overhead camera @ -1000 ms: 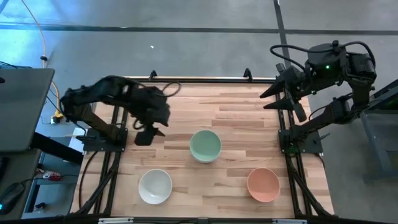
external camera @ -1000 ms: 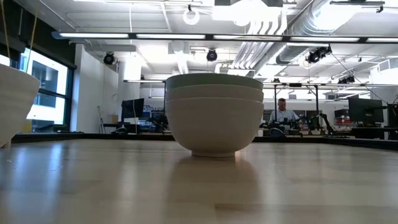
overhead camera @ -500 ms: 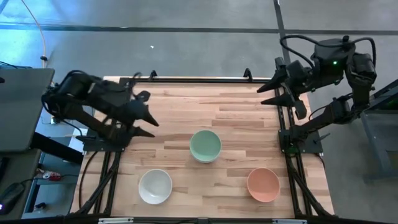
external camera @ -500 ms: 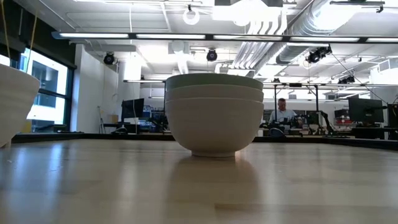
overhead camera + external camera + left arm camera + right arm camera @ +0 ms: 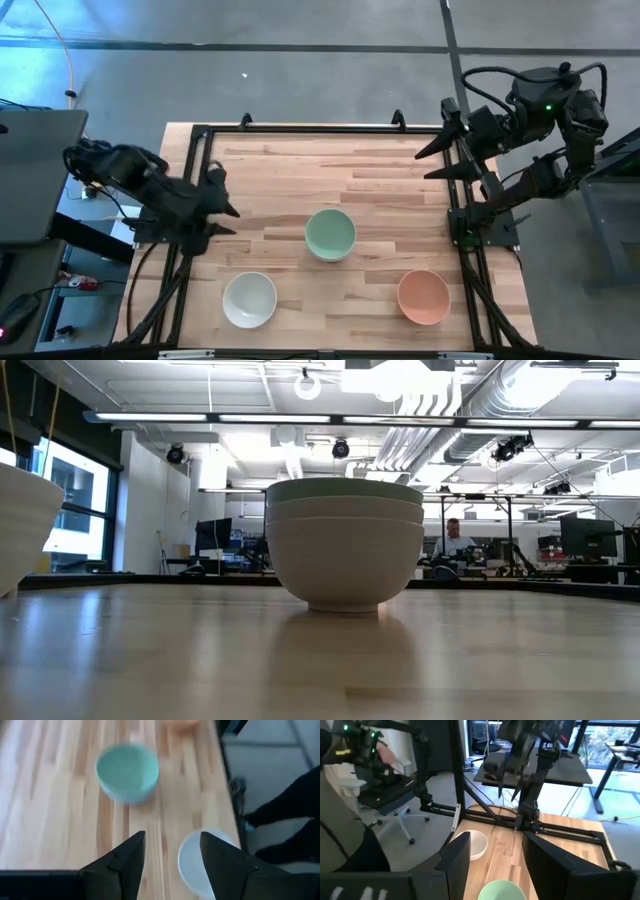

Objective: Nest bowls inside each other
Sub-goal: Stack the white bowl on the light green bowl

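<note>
Wooden table (image 5: 300,170) seen from above, three bowl spots on it. Green bowl (image 5: 330,233) at mid-table, topmost of a stack: level view shows two whitish bowls (image 5: 345,565) under it, rims layered, so nesting looks partly done. White bowl (image 5: 249,299) near the front left, alone, nothing inside. Salmon bowl (image 5: 423,296) near the front right, alone, nothing inside. Both well apart from the stack, likely still to be added.

Left gripper (image 5: 220,202) at the table's left edge, just beside the frame rail, fingers partly open, nothing between them. From its wrist view, green bowl (image 5: 127,772) and white bowl (image 5: 197,862) both ahead, blurred; placed as if pulled back clear of the stack, white bowl the closer candidate for a next pick.

Right gripper (image 5: 440,160) raised at the far right corner, over the table's edge, fingers parted and empty, waiting out of the way. Its wrist view shows the green rim (image 5: 502,890) and the white bowl (image 5: 472,844) beyond.

Beyond the table, an office with desks and ceiling lights; a person (image 5: 456,540) seated far off, possibly at a screen.
</note>
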Robot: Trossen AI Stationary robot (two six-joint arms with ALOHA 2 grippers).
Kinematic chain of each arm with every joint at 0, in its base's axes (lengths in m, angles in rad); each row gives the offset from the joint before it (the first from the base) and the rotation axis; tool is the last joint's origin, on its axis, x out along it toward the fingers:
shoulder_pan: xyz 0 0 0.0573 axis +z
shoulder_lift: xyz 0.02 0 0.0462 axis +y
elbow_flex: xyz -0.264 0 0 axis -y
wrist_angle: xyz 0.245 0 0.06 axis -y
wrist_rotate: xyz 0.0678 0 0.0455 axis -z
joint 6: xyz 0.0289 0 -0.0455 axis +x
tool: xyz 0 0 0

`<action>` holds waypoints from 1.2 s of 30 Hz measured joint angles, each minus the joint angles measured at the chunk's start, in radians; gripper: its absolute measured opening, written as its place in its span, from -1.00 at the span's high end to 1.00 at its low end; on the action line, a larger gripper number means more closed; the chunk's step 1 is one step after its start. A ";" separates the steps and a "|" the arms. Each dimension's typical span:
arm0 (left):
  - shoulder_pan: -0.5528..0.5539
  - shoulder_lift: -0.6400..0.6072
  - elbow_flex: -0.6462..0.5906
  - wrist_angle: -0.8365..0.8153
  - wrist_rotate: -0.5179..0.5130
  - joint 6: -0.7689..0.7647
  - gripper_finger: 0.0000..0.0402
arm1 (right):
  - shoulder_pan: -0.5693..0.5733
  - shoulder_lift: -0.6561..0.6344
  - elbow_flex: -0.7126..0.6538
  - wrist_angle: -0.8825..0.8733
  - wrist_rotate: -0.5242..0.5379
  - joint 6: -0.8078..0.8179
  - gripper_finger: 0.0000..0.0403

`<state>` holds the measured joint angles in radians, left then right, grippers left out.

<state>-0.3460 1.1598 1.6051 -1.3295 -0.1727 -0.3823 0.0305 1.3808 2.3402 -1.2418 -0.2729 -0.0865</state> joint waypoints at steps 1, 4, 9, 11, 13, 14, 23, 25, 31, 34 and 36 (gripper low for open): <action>-0.005 -0.008 -0.041 0.004 0.000 -0.020 0.10 | 0.004 0.000 0.000 0.005 0.008 -0.001 0.15; -0.020 -0.030 -0.159 0.036 0.004 -0.067 0.10 | 0.013 0.000 0.000 0.025 0.022 -0.001 0.15; -0.043 -0.048 -0.311 0.122 0.033 -0.113 0.10 | 0.026 0.000 0.000 0.052 0.022 -0.001 0.15; -0.052 -0.049 -0.360 0.176 0.038 -0.123 0.10 | 0.032 0.000 0.000 0.053 0.023 -0.001 0.15; -0.065 -0.050 -0.406 0.207 0.041 -0.133 0.10 | 0.041 0.000 0.000 0.053 0.023 -0.001 0.15; -0.072 -0.052 -0.425 0.234 0.041 -0.138 0.10 | 0.046 0.000 0.000 0.055 0.023 -0.001 0.15; -0.141 -0.051 -0.597 0.414 0.025 -0.208 0.10 | 0.111 -0.002 0.000 0.103 0.023 -0.026 0.15; -0.156 -0.051 -0.630 0.445 0.023 -0.233 0.10 | 0.121 -0.002 0.000 0.103 0.023 -0.026 0.15; -0.202 -0.051 -0.725 0.500 0.021 -0.313 0.10 | 0.135 -0.002 0.000 0.103 0.037 -0.027 0.15; -0.222 -0.051 -0.778 0.555 0.019 -0.359 0.10 | 0.144 -0.002 0.000 0.103 0.037 -0.027 0.15; -0.234 -0.051 -0.810 0.592 0.019 -0.382 0.10 | 0.151 -0.002 0.000 0.103 0.038 -0.027 0.15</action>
<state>-0.5805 1.1084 0.7954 -0.7378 -0.1535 -0.7641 0.1816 1.3788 2.3405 -1.1389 -0.2349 -0.1131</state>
